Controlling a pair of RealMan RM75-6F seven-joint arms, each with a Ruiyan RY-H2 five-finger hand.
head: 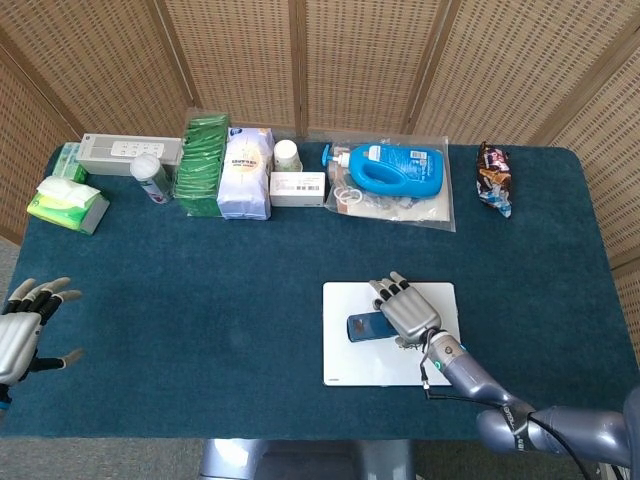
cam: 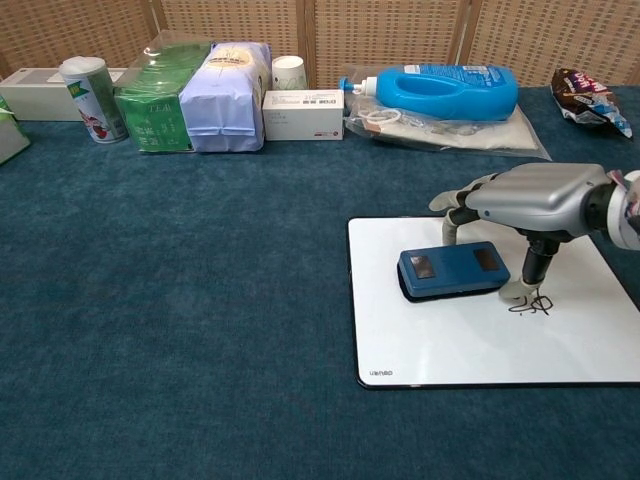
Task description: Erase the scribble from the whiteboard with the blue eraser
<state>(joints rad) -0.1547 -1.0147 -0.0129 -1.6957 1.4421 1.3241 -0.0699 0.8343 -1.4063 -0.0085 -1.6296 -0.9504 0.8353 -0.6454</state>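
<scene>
A white whiteboard (cam: 470, 345) (head: 370, 370) lies on the blue cloth at front right. The blue eraser (cam: 450, 270) (head: 362, 327) rests flat on the board's left half. A small black scribble (cam: 529, 304) sits just right of the eraser. My right hand (cam: 530, 200) (head: 405, 312) hovers over the eraser's right end, fingers spread, its thumb reaching down beside the scribble and its fingertips (cam: 450, 229) dropping behind the eraser. It holds nothing. My left hand (head: 22, 335) hangs open at the table's front left edge, seen only in the head view.
Along the back stand a blue detergent bottle (cam: 445, 92) on a plastic bag, a white box (cam: 304, 114), a paper cup (cam: 289, 72), a pale blue bag (cam: 230, 97), green packs (cam: 160, 100), a can (cam: 87, 98), and a snack packet (cam: 590, 100). Tissues (head: 68, 203) lie far left.
</scene>
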